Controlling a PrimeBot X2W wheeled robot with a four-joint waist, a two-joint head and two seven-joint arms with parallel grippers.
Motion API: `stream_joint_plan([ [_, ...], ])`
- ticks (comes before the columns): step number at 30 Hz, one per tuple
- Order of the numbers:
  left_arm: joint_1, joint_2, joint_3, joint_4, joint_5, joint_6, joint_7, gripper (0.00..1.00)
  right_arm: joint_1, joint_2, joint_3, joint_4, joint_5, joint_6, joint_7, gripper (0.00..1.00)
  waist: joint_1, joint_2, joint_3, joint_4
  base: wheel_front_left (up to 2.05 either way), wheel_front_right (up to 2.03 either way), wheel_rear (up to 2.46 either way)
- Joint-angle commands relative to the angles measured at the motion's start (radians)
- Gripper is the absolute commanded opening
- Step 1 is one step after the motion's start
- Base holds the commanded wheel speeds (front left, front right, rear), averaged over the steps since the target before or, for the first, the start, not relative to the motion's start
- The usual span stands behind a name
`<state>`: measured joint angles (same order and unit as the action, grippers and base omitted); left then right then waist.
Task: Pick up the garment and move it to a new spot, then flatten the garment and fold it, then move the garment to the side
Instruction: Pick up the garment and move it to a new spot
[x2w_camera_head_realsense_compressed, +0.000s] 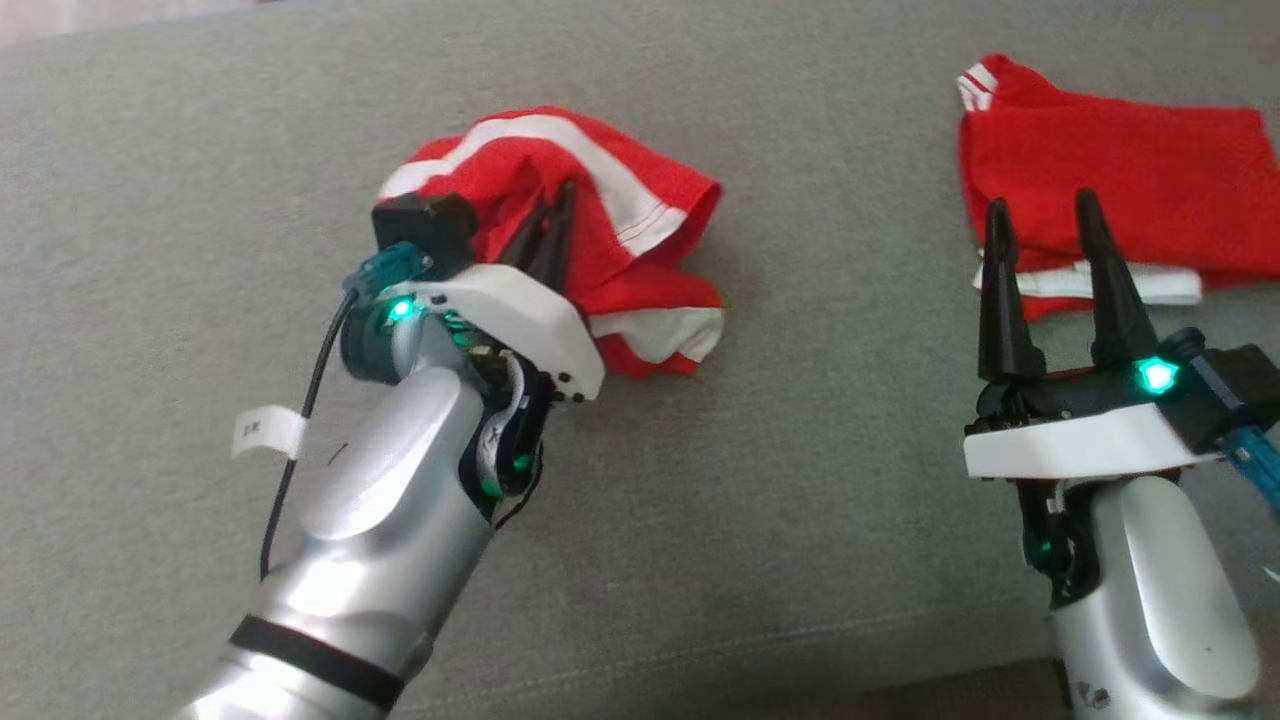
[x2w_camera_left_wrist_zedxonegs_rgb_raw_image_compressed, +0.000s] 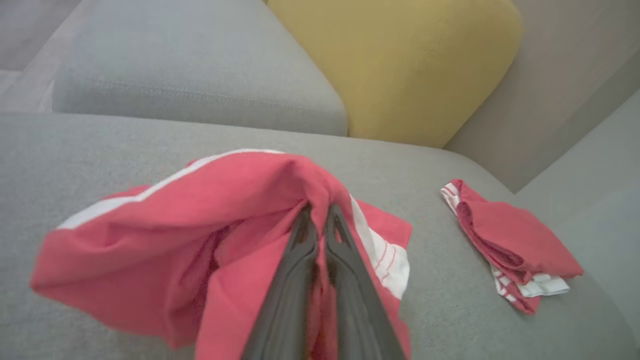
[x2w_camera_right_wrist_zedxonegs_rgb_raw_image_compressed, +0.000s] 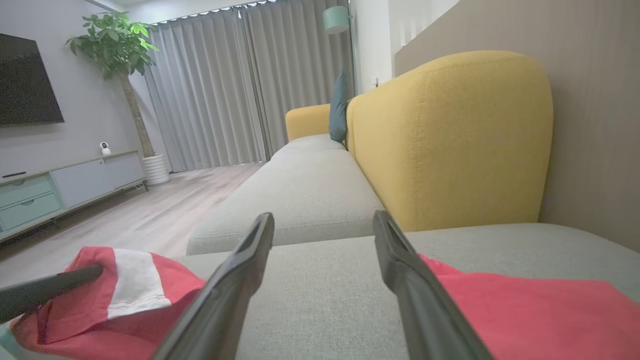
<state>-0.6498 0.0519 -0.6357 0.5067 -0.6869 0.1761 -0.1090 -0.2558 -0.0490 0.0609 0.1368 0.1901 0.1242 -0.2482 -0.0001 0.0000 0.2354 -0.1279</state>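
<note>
Your left gripper (x2w_camera_head_realsense_compressed: 560, 215) has its fingers squeezed tight on the garment (x2w_camera_head_realsense_compressed: 640, 215), a red one with white stripes. The garment sits bunched up in the middle of the grey sofa seat (x2w_camera_head_realsense_compressed: 800, 450). In the head view its top fold looks lifted, but you cannot be sure how much of it is off the seat. The left wrist view lets you see the two fingers (x2w_camera_left_wrist_zedxonegs_rgb_raw_image_compressed: 294, 270) pressed together with red cloth pinched at their tips, and a yellow back cushion (x2w_camera_left_wrist_zedxonegs_rgb_raw_image_compressed: 400, 65) behind.

Your right gripper (x2w_camera_head_realsense_compressed: 1040, 205) is spread wide and holds nothing. It is at the near edge of a second red garment (x2w_camera_head_realsense_compressed: 1120, 170), which is folded flat, well apart from the first. The right wrist view shows you the room: a plant (x2w_camera_right_wrist_zedxonegs_rgb_raw_image_compressed: 117, 37), grey curtains (x2w_camera_right_wrist_zedxonegs_rgb_raw_image_compressed: 225, 85) and a wood floor (x2w_camera_right_wrist_zedxonegs_rgb_raw_image_compressed: 150, 210).
</note>
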Motion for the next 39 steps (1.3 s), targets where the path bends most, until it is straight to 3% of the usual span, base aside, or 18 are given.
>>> stream_joint_plan([
  [1,-0.056,0.007,0.025,0.0,0.012,0.009,-0.023,0.0,-0.019,-0.001,0.029,-0.029,0.008,0.007,-0.012,1.0,0.0001,0.0,0.014,-0.022,0.0,0.0,0.0],
  [2,-0.064,0.006,0.024,0.023,0.014,0.012,-0.034,0.0,-0.019,-0.001,0.033,-0.028,0.009,0.007,-0.012,1.0,0.0001,0.0,0.017,-0.028,0.0,0.0,0.0],
  [3,-0.073,0.005,0.022,0.045,0.016,0.014,-0.045,0.33,-0.02,-0.001,0.036,-0.027,0.01,0.007,-0.012,1.0,0.0001,0.0,0.021,-0.033,0.0,0.0,0.0],
  [4,-0.082,0.004,0.018,0.068,0.021,0.014,-0.057,0.83,-0.02,-0.001,0.037,-0.025,0.01,0.007,-0.013,1.0,0.0001,0.0,0.024,-0.036,0.0,0.0,0.0],
  [5,-0.092,0.004,0.014,0.088,0.026,0.012,-0.068,1.0,-0.02,-0.001,0.038,-0.024,0.01,0.007,-0.013,1.0,0.0001,0.0,0.026,-0.038,0.0,0.0,0.0],
  [12,-0.128,0.003,0.024,0.164,0.03,-0.008,-0.133,1.0,-0.012,-0.001,0.031,-0.02,0.004,0.007,-0.013,1.0,0.0001,0.0,0.027,-0.016,0.0,0.0,0.0],
  [18,-0.12,0.047,0.07,0.151,0.058,-0.031,-0.151,1.0,-0.006,-0.001,0.016,-0.017,-0.012,0.007,-0.013,1.0,0.0001,0.0,0.015,0.041,0.0,0.0,0.0],
  [31,0.143,0.159,0.208,-0.17,0.252,-0.035,-0.153,1.0,0.02,-0.001,-0.019,0.001,-0.047,0.007,-0.013,1.0,0.0001,0.0,-0.047,0.159,0.0,0.0,0.0],
  [35,0.275,0.151,0.269,-0.271,0.293,-0.023,-0.153,1.0,0.038,-0.001,-0.019,0.008,-0.047,0.007,-0.009,1.0,0.0001,0.0,-0.062,0.172,0.0,0.0,0.0],
  [39,0.374,0.107,0.329,-0.336,0.311,-0.031,-0.153,1.0,0.051,-0.001,-0.02,0.016,-0.047,0.007,-0.002,1.0,0.0001,0.0,-0.065,0.192,0.0,0.0,0.0],
])
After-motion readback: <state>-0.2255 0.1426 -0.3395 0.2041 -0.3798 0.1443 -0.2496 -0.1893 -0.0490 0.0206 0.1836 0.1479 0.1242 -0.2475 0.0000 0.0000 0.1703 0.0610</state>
